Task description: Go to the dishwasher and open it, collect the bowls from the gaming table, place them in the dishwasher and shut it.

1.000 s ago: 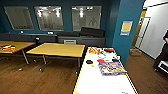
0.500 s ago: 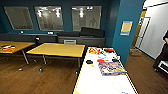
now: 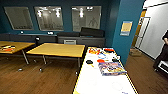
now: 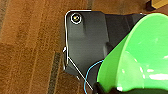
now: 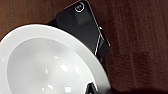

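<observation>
Head view: long narrow white-topped gaming table [image 3: 100, 82] runs from near centre-right away toward the teal wall. Smooth glossy top, far half cluttered with colourful printed sheets [image 3: 111, 68] and small dark and red items. Left of it, a flat rectangular yellow wooden table [image 3: 58, 49] on thin metal legs; another one at the far left edge. Floor [image 3: 37, 77] is dark brown wood plank.

Left wrist view: bright-green translucent plastic bowl [image 4: 140, 55], smooth curved wall, glossy highlights, sits close against the camera above the wood floor. Looks carried by the left arm; how wide the fingers stand, can't tell.

Right wrist view: round white glossy bowl [image 5: 45, 62], deep, wide rim, same story. Right gripper's finger spread, can't tell either.
</observation>
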You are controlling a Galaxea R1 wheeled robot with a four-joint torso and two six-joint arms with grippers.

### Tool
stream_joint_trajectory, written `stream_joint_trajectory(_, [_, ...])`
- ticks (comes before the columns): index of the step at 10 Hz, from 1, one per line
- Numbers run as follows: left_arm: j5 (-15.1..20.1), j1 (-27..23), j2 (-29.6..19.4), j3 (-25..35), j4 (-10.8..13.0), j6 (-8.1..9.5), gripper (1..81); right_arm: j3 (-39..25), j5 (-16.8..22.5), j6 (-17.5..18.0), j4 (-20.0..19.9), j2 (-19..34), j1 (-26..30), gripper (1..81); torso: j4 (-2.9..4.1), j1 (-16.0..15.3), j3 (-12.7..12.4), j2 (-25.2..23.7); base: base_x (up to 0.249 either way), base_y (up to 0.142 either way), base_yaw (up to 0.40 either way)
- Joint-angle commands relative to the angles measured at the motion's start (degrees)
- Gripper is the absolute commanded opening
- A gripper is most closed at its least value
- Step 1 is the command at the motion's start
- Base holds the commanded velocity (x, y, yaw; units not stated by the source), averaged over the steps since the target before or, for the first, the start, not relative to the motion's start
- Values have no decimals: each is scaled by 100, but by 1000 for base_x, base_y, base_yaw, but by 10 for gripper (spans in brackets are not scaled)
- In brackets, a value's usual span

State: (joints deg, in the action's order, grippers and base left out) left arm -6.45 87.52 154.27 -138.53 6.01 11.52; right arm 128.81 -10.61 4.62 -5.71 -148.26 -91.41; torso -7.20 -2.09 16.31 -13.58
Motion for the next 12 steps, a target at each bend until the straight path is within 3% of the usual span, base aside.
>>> stream_joint_trajectory(1, [241,-56,-405,46,5,-36,10,-32,287,48,105,311,153,10,0,0,0,0,0,0,0])
stream_joint_trajectory(4, [-32,77,-537,55,49,-35,10,-558,226,57,105,803,118,10,0,0,-2,-2,0,0,0])
stream_joint_trajectory(8, [-32,86,-423,63,76,-45,10,-559,226,48,122,681,126,10,0,2,-2,-7,0,0,0])
stream_joint_trajectory(12, [-32,113,-397,63,120,-53,10,-559,226,48,131,672,118,10,0,0,-2,-7,-96,0,0])
